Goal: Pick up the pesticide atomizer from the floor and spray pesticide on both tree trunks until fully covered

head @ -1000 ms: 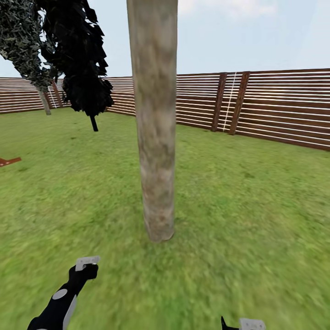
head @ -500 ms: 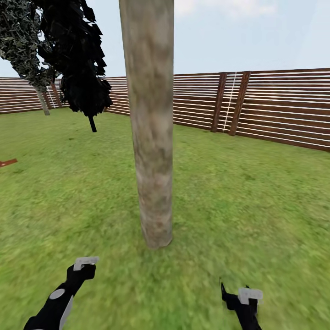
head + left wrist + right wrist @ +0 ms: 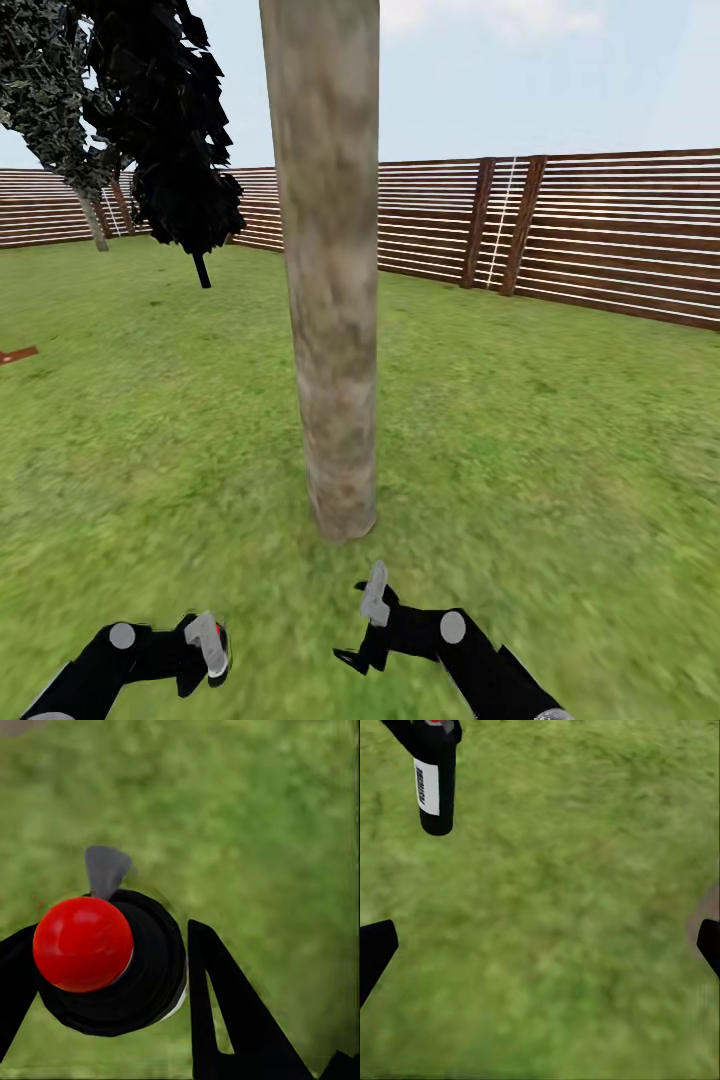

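One tree's thick, mottled grey-brown tree trunk [image 3: 335,300] rises from the grass floor [image 3: 560,450] straight ahead of me. My left gripper [image 3: 205,650] is low at the left, shut on the pesticide atomizer [image 3: 212,640]. In the left wrist view the atomizer [image 3: 112,960] is a black bottle with a red top and a grey nozzle, sitting between the left gripper's [image 3: 105,945] black fingers. My right gripper [image 3: 362,628] hangs open just short of the trunk's base. Between the right gripper's [image 3: 540,945] wide-apart fingers lies bare grass. The black atomizer [image 3: 435,780], with a white label, hangs beyond them.
A brown slat fence [image 3: 600,230] rings the lawn. A black-leaved cone tree [image 3: 180,130] stands at the back left. Behind it is a farther tree with a pale trunk [image 3: 97,222]. A small red-brown object [image 3: 15,354] lies at the far left edge. Open grass spreads on both sides of the trunk.
Both arms have swung inward. The right gripper rose from the bottom edge to near the trunk's base, and the left gripper dropped and turned sideways. The view shifted slightly a second ago.
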`<state>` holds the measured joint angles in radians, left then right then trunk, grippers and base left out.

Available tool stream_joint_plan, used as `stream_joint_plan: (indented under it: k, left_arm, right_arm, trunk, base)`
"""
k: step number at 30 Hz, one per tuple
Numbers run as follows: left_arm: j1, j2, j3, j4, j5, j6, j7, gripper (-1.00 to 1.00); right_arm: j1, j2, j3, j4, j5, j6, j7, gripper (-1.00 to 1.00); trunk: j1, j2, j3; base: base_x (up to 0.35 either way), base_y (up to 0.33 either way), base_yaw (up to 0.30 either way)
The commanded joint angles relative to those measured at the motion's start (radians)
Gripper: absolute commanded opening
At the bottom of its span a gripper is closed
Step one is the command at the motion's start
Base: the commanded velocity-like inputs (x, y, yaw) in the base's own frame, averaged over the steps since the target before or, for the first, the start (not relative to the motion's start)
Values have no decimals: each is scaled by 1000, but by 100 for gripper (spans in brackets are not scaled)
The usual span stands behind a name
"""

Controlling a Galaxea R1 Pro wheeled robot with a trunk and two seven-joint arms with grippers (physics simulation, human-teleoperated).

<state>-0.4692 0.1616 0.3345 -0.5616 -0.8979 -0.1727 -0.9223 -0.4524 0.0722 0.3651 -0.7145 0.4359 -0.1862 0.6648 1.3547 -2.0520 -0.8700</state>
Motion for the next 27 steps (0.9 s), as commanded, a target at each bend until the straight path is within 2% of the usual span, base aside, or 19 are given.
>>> stream_joint_plan:
  k: [1, 4, 5, 7, 9, 11, 12, 14, 17, 20, 23, 27]
  left_arm:
    - [0, 0, 0, 0, -19, 0, -3, -100]
    - [1, 3, 0, 2, -38, -3, -22, -100]
    - [1, 4, 1, 1, -43, -4, -64, -100]
    - [1, 3, 2, 0, -47, -3, -95, -100]
    - [-1, -1, 3, 0, -53, 0, -103, -100]
    - [-4, -10, 4, 0, -77, 4, -104, -100]
    - [-3, -12, 5, 0, -84, 5, -105, -100]
    - [-3, -14, 6, 0, -100, 8, -104, -100]
    - [-5, -17, 4, 0, -105, 8, -104, -100]
    - [-9, -19, -56, 0, -104, 13, -104, -100]
    - [-12, -39, -77, -1, -104, 12, -104, -100]
    - [-10, -67, -81, -1, -103, 4, -102, -100]
  right_arm:
    - [-5, -1, 0, -3, 3, 0, 40, 100]
    - [-11, -5, -2, -2, 9, -2, 90, 100]
    - [-12, -7, -3, -1, 10, -2, 97, 100]
    - [-12, -9, -5, -4, 10, -2, 100, 100]
    - [-13, -10, -6, -7, 10, -1, 102, 100]
    - [-16, -12, -6, -8, 12, 0, 102, 100]
    - [-18, -15, -6, -7, 12, 0, 102, -100]
    - [-37, -27, -6, -7, 12, 1, 103, -100]
    - [-51, -33, -6, -6, 13, 5, 109, -100]
    - [-60, -32, -3, -8, 14, 52, 182, -100]
    - [-71, -32, -1, -6, 13, 64, 203, -100]
    - [-72, -32, 0, -1, 15, 65, 213, -100]
  trunk:
    - [0, 0, 0]
    - [0, 0, 0]
    - [0, 0, 0]
    - [0, 0, 0]
    - [0, 0, 0]
    - [0, 0, 0]
    - [0, 0, 0]
    - [0, 0, 0]
    - [0, 0, 0]
    - [0, 0, 0]
    - [0, 0, 0]
    - [0, 0, 0]
  base:
    - [0, 0, 0]
    - [0, 0, 0]
    - [0, 0, 0]
    - [0, 0, 0]
    - [0, 0, 0]
    - [0, 0, 0]
    - [0, 0, 0]
    - [0, 0, 0]
    - [0, 0, 0]
    - [0, 0, 0]
    - [0, 0, 0]
    - [0, 0, 0]
